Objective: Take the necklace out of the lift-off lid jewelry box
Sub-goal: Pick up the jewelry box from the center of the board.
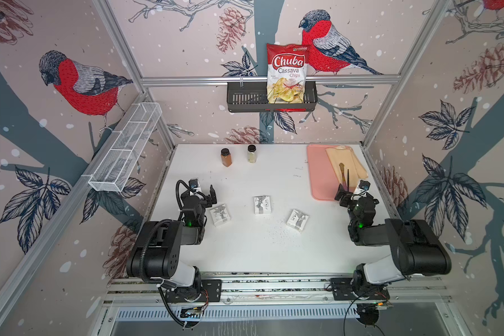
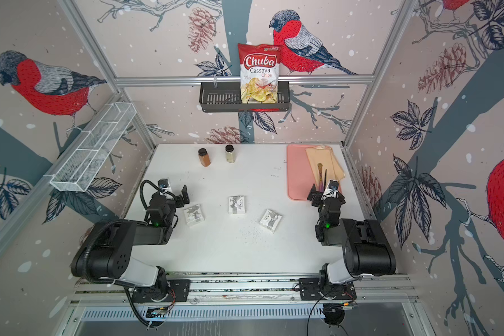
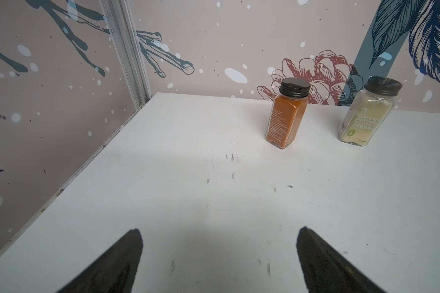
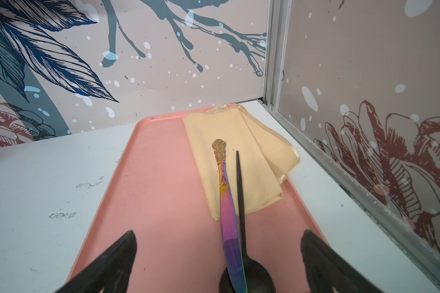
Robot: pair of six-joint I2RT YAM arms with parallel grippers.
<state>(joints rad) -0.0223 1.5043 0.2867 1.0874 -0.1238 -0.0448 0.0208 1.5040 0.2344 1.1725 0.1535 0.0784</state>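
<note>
Three small white gift-style jewelry boxes with grey ribbon print lie shut on the white table: one [image 1: 220, 214] right beside my left arm, one [image 1: 262, 205] in the middle, one [image 1: 297, 219] further right, seen in both top views. I cannot tell which has the lift-off lid. The necklace is hidden. My left gripper [image 1: 204, 193] is open, just behind the left box, over bare table [image 3: 219, 229]. At the right, my right gripper [image 1: 350, 190] also stands open, empty, over the near end of the pink tray [image 4: 217, 232].
An orange spice jar [image 3: 287, 114] and a pale seasoning jar [image 3: 366, 114] stand at the back. The pink tray [image 4: 150, 177] holds a yellow napkin [image 4: 239, 152], an iridescent knife [image 4: 228, 215] and a black spoon [image 4: 240, 203]. A chips bag [image 1: 287, 72] stands in a wall basket.
</note>
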